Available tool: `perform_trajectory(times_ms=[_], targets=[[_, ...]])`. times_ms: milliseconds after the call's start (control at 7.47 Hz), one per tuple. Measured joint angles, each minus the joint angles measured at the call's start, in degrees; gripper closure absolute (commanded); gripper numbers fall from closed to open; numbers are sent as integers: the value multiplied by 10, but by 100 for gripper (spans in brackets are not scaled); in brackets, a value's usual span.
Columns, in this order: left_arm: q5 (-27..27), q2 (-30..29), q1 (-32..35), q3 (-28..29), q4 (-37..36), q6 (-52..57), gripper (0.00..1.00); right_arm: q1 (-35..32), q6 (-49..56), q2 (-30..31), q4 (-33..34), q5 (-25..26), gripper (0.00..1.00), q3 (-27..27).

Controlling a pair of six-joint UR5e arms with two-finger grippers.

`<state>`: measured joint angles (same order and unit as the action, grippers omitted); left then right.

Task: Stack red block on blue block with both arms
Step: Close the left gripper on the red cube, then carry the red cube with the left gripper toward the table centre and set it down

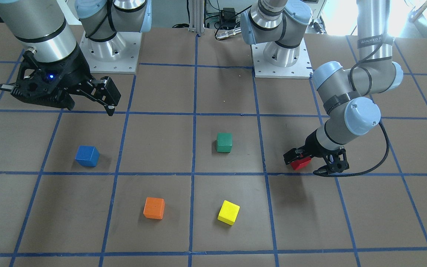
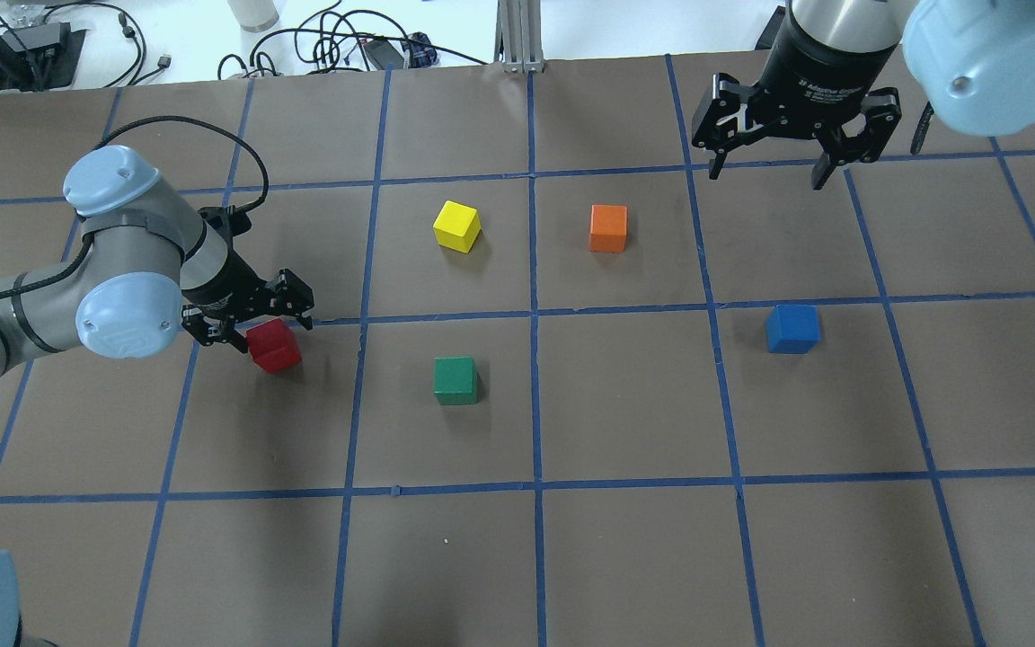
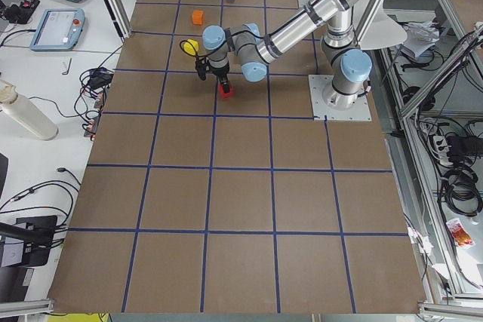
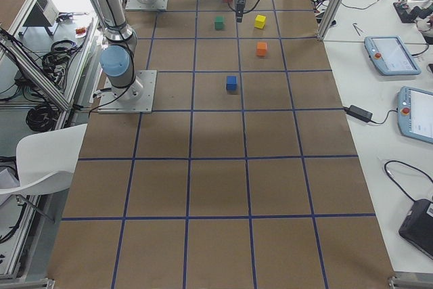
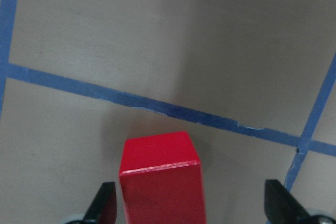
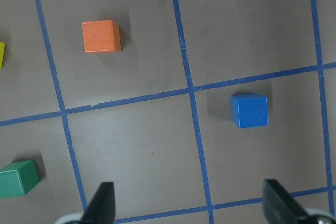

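The red block (image 2: pixel 274 346) rests on the brown table and shows in the front view (image 1: pixel 301 162). My left gripper (image 2: pixel 252 319) is low over it and open. In the left wrist view the red block (image 5: pixel 160 182) stands between the fingers, close to the left fingertip (image 5: pixel 105 203) and well apart from the other. The blue block (image 2: pixel 791 328) sits alone on the table, also in the front view (image 1: pixel 87 156) and the right wrist view (image 6: pixel 249 110). My right gripper (image 2: pixel 771 171) hangs open and empty above the table, beyond the blue block.
A green block (image 2: pixel 455 380) lies between the red and blue blocks. A yellow block (image 2: pixel 457 226) and an orange block (image 2: pixel 608 228) lie farther out. The two arm bases (image 1: pixel 111 55) (image 1: pixel 282 59) stand at the robot's edge. Blue tape lines grid the table.
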<state>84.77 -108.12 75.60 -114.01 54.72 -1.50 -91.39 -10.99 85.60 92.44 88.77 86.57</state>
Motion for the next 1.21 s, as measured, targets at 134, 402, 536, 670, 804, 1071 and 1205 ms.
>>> perform_trajectory(times_ms=[134, 402, 536, 670, 804, 1071, 1205], targets=[[14, -3, 2, 0, -4, 0, 54, 0, 0, 0, 0, 0, 0, 0], [46, -6, 9, 0, -15, -1, 88, 0, 0, 0, -1, 1, 0, 0], [53, -6, 16, 2, -17, -3, 95, 0, 0, 0, -1, 1, 0, 0], [55, -1, 26, 9, -17, -6, 95, 0, 0, 0, -1, 2, 0, 0], [55, 10, 40, 30, -6, -8, 95, 0, 0, 0, -1, 4, 0, 0], [56, 21, 97, 118, 79, -17, 98, 0, 0, 1, -1, 7, 0, 1], [55, 19, 145, 161, 120, -51, 98, 0, 0, 1, -1, 8, 0, 1]])
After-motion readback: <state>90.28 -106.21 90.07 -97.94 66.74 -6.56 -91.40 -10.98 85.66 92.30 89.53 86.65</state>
